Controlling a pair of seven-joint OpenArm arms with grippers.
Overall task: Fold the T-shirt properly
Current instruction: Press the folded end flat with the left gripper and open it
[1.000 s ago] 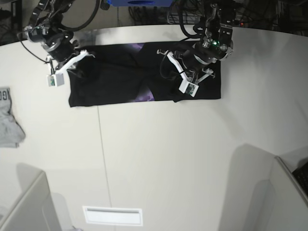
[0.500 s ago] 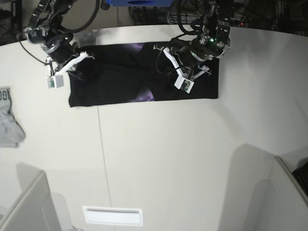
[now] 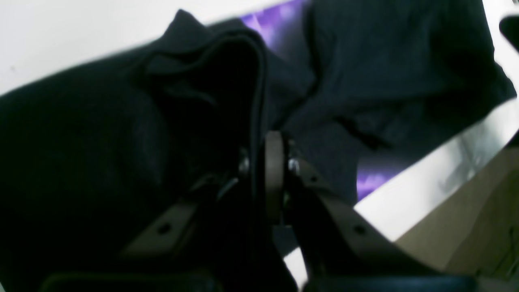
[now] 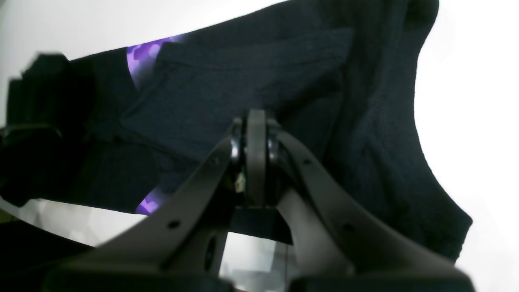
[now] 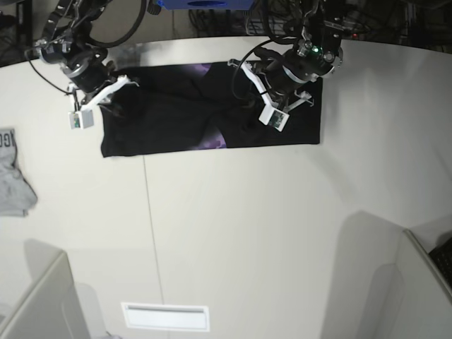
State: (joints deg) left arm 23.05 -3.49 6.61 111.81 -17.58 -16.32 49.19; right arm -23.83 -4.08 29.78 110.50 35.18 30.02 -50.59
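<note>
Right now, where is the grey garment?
In the base view the small grey garment lies at the table's far left edge, apart from the black T-shirt and nearer the camera than the right gripper.

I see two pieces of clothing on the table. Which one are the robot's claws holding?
The large black cloth T-shirt with the purple print, spread at the far side. Both grippers pinch it; the small grey garment lies untouched at the table's edge.

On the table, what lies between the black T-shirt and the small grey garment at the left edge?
Nothing: in the base view only bare table separates the T-shirt from the grey garment.
</note>
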